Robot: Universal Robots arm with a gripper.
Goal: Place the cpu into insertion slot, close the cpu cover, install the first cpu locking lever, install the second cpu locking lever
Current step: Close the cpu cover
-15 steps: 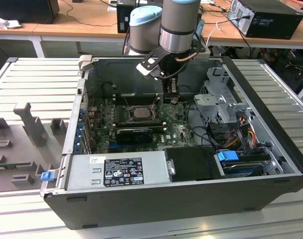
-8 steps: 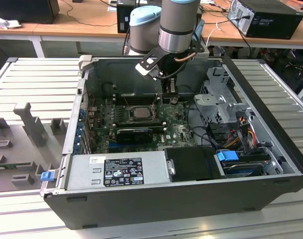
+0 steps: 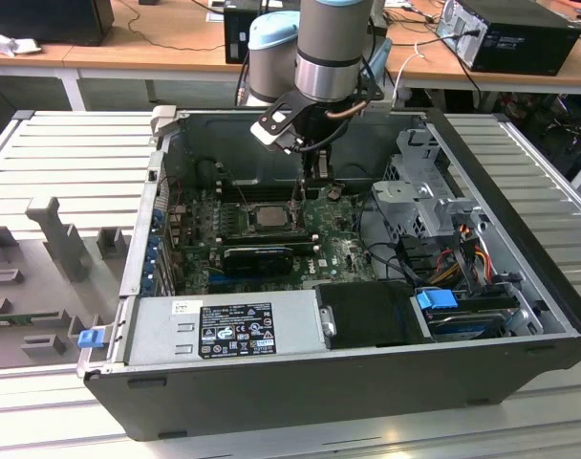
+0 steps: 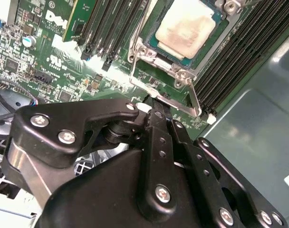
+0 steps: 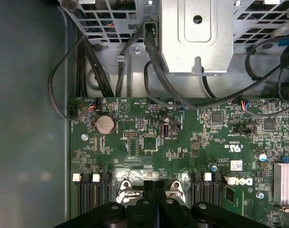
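The gripper (image 5: 155,184) has its two black fingers (image 5: 149,190) pressed together along a thin seam, and nothing can be seen between them. In the second wrist view the fingertips of the gripper (image 4: 152,103) sit just beside one corner of the insertion slot (image 4: 208,45), close above a thin silvery rod; whether they touch it cannot be told. One cpu (image 4: 189,26) lies flat and seated inside the insertion slot, beige-grey face up, apart from the fingers. One cpu cover (image 4: 156,59) frames the slot's edge nearest the fingers. Two locking levers (image 4: 182,105) are at two opposite sides of the slot. In the exterior view the gripper (image 3: 297,199) stands upright just beside the cpu (image 3: 269,216), within the open computer case (image 3: 367,382)
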